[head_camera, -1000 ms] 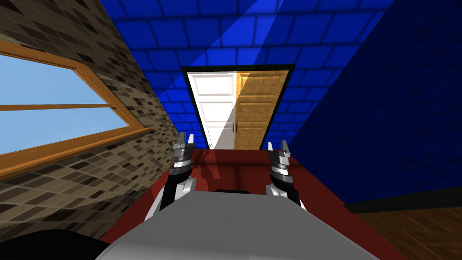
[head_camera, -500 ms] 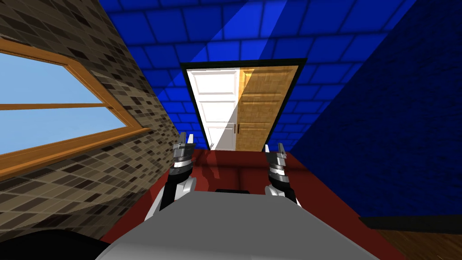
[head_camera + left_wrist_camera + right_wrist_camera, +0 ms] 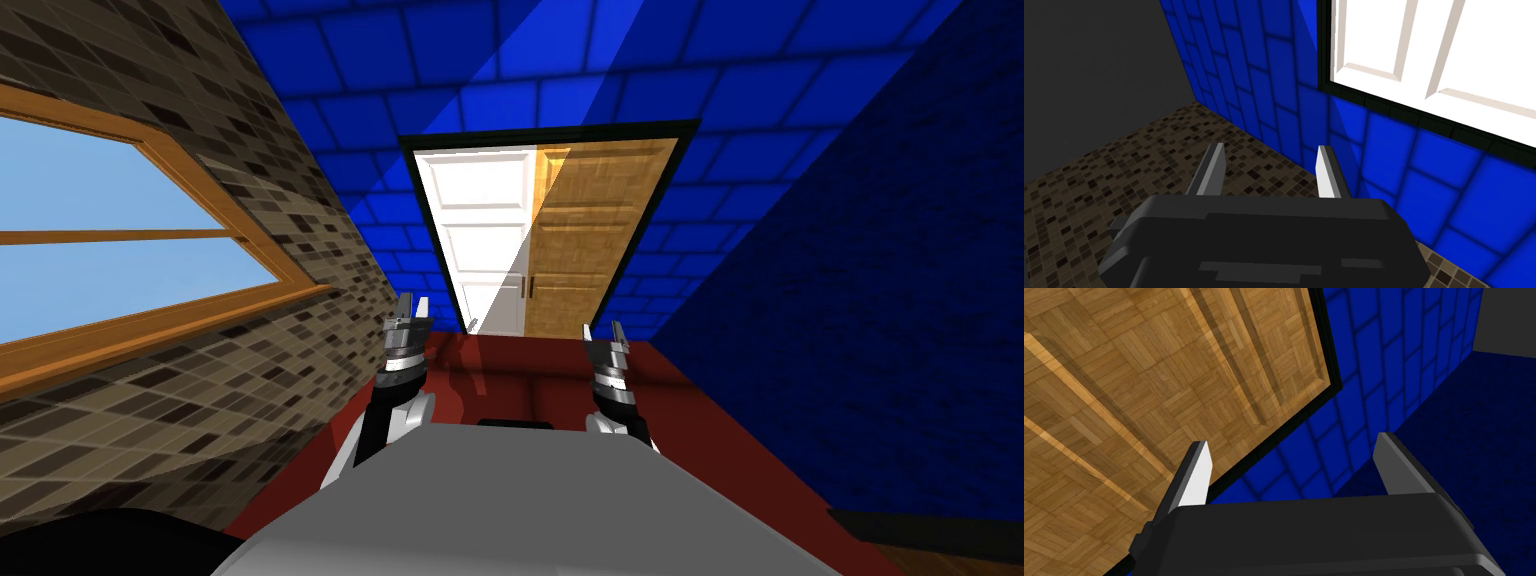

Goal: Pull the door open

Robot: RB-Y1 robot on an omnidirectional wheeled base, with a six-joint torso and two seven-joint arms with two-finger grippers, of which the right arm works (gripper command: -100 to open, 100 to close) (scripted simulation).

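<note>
A double door (image 3: 535,240) in a black frame stands straight ahead in the blue tiled wall. Its left leaf is brightly lit white and its right leaf is wood brown, with two small dark handles (image 3: 527,287) at the middle seam. My left gripper (image 3: 413,305) is open, held out short of the door's left side. In the left wrist view the open gripper (image 3: 1270,149) faces the white leaf (image 3: 1434,50) and blue tiles. My right gripper (image 3: 602,332) is open too, below the door's right edge. The right wrist view has that gripper (image 3: 1292,442) open before the brown leaf (image 3: 1124,388).
A mosaic-tiled wall with a wood-framed window (image 3: 100,230) runs close along my left. A dark blue wall (image 3: 880,300) closes the right side. Dark red floor (image 3: 520,370) leads to the door, and a strip of wooden floor (image 3: 950,560) lies at the lower right.
I have moved closer to the door, which now looks larger. My right gripper has drifted slightly left and lower in the head view. The left gripper holds its place.
</note>
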